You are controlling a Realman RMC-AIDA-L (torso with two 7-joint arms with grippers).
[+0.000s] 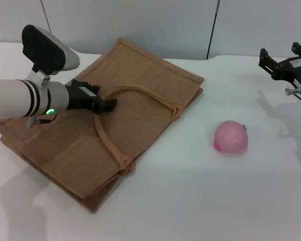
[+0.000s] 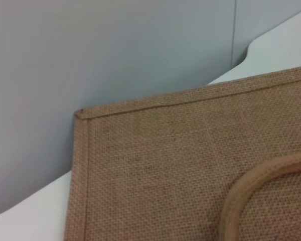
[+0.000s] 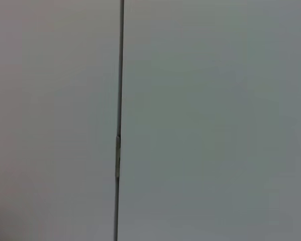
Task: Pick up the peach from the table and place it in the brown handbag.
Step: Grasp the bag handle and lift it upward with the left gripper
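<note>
The peach [image 1: 231, 137], pale pink with a magenta spot, lies on the white table [image 1: 190, 201] right of centre. The brown handbag [image 1: 140, 85] lies flat on the table at the left, and one loop handle [image 1: 140, 91] arches across its top face. My left gripper [image 1: 108, 104] reaches over the bag and sits right at that handle's left part. The left wrist view shows the bag's weave [image 2: 165, 165], a corner and a piece of handle [image 2: 251, 186]. My right gripper [image 1: 280, 56] is open and empty, raised at the far right, well above and behind the peach.
A grey wall [image 1: 140, 20] with a vertical panel seam runs behind the table. The right wrist view shows only that wall [image 3: 190, 120]. Bare white tabletop lies between the bag and the peach and along the front.
</note>
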